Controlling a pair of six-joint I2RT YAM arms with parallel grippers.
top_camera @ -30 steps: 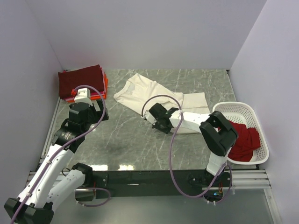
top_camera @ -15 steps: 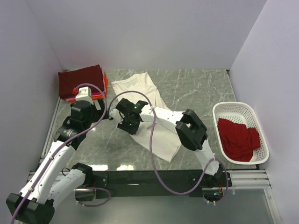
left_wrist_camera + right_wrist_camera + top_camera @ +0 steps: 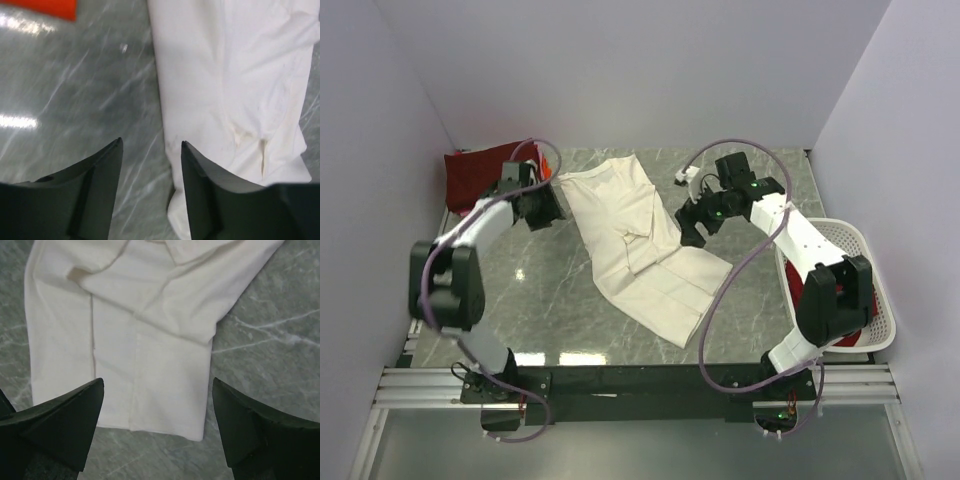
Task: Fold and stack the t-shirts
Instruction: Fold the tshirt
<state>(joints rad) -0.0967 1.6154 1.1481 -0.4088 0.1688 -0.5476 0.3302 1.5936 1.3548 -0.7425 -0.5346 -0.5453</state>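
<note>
Cloth is the concern here: a cream shirt (image 3: 640,250) lies flat on the table (image 3: 560,320), already narrowed into a long strip. Its long axis runs on a slant from the far left to the near right. The straight edge at the near-right end is probably the hem, though the collar cannot be made out plainly from above. A stack of folded shirts (image 3: 480,175), maroon over red, is seen at the far left corner, and a basket (image 3: 865,240) stands at the right. The strip is flanked at its far half. The left gripper (image 3: 548,208) is held just beside the left long edge, and the right gripper (image 3: 690,228) just beside the right one. In the left wrist view the left gripper (image 3: 151,145) has its jaws set moderately apart over bare marble at the cloth's edge, with nothing gripped. In the right wrist view the right gripper (image 3: 157,385) is spread wide up beside the right long edge of the shirt (image 3: 150,340), empty as well. A crosswise fold is judged to come next, so one end would be carried along the slant toward the other. Neither arm is clearly nearer.
</note>
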